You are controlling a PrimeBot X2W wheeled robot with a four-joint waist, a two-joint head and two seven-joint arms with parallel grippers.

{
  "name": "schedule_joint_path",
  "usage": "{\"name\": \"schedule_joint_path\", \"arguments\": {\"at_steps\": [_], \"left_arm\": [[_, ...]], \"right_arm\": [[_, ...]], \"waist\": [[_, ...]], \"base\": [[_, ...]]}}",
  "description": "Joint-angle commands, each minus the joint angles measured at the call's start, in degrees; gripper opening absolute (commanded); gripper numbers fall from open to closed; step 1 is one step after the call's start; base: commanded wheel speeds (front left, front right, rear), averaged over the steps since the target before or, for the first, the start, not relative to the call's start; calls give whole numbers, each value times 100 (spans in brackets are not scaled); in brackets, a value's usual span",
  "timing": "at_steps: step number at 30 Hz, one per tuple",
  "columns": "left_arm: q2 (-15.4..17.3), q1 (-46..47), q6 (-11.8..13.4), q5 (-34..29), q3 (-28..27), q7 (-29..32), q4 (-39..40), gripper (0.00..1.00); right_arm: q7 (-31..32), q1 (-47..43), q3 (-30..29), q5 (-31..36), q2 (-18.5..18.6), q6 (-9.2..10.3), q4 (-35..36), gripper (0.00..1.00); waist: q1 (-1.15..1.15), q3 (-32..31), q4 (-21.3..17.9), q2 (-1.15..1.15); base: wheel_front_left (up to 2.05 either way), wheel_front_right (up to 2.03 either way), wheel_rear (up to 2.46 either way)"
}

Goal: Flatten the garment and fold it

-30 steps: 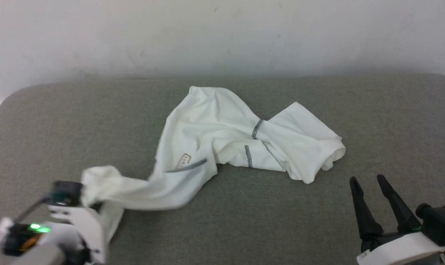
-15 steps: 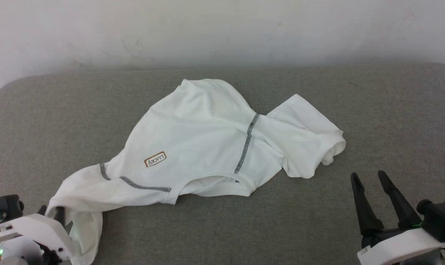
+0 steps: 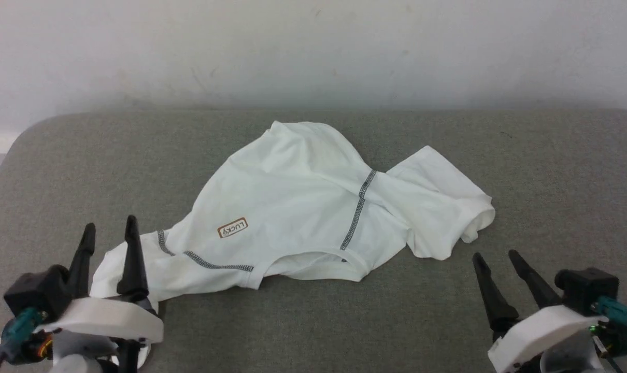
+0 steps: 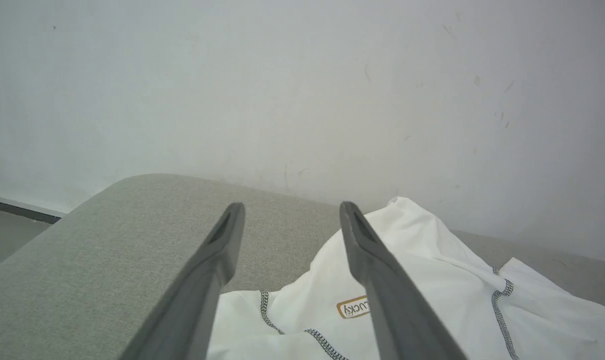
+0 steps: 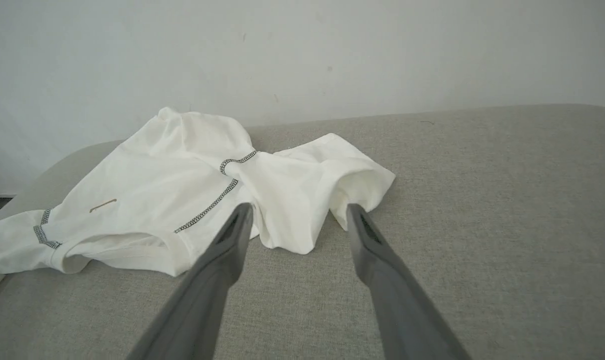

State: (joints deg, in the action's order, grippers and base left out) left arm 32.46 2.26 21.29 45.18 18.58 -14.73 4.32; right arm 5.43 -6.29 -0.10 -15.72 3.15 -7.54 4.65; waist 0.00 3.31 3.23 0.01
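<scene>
Found the white soft-fabric T-shirt with grey zigzag-stitched seams [image 3: 293, 207] sprawled mid-way across the grey woven-fabric pad [image 3: 448, 321], only partly flattened. Neckline toward 6 o'clock, small brown-bordered rectangular "LUCKY" patch [image 3: 232, 228] face up. Spotted the dark two-fingered left gripper [image 3: 111, 224] at 8 o'clock of the shirt, fingers spread wide and nothing between them. In the head view, overlapped the stretched-out sleeve end right there, though could not tell whether touching. Caught the dark two-fingered right gripper [image 3: 495, 255] at 4 o'clock of the shirt, likewise spread wide and empty. Sat apart from the cloth, near the bunched sleeve at the shirt's 3 o'clock, aimed toward it in the right wrist view. Behind it all at 12 o'clock, noted the plain white wall [image 3: 313, 46].
</scene>
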Motion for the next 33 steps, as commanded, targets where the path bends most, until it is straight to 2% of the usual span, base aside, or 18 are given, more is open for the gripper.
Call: {"name": "schedule_joint_path", "arguments": {"at_steps": [1,5,9,15,18,19,20,21,22,26,30,33], "left_arm": [[-197,-160,-22,-313,-68,-25,151,100],[-680,-274,-235,-888,-164,-26,384,100],[-1025,-272,-469,-1223,-189,-26,389,100],[-1257,-143,-755,-1481,-92,-26,274,100],[-1340,-73,-854,-1545,-70,-27,184,100],[-1368,-63,-876,-1561,-80,-27,159,100],[-1393,-65,-889,-1577,-93,-27,133,100],[-1417,-73,-899,-1592,-110,-27,110,100],[-1437,-90,-908,-1606,-133,-27,91,100],[-1475,-164,-928,-1630,-205,-27,42,100],[-1454,-246,-958,-1654,-266,-27,-15,100],[-1422,-290,-969,-1661,-283,-27,-60,100]], "right_arm": [[118,243,56,-36,62,5,-213,100],[582,852,313,-234,272,5,-1017,100],[847,1651,735,-416,543,5,-1952,100],[1303,2731,1265,-633,830,5,-3399,100],[1789,2995,1576,-780,934,5,-4083,100],[1967,3038,1678,-851,962,5,-4263,88],[2144,3065,1767,-961,977,5,-4404,35],[2250,3092,1842,-1076,999,5,-4482,3],[2272,3115,1899,-1172,1039,5,-4506,0],[2060,3152,1887,-1403,1260,5,-4387,0],[1748,3083,1552,-1550,1690,5,-4012,0],[1778,2871,1156,-1519,2014,5,-3743,0]], "waist": [[0,28,47,-1],[0,155,198,-1],[0,315,400,-1],[0,510,679,-1],[0,543,768,-1],[0,539,786,-1],[0,531,796,-1],[0,518,796,-1],[0,495,788,-1],[0,426,731,-1],[0,354,579,-1],[0,325,458,-1]], "base": [[0,0,0],[0,0,0],[0,0,0],[0,0,0],[0,0,0],[0,0,0],[0,0,0],[0,0,0],[0,0,0],[0,0,0],[0,0,0],[0,0,0]]}}
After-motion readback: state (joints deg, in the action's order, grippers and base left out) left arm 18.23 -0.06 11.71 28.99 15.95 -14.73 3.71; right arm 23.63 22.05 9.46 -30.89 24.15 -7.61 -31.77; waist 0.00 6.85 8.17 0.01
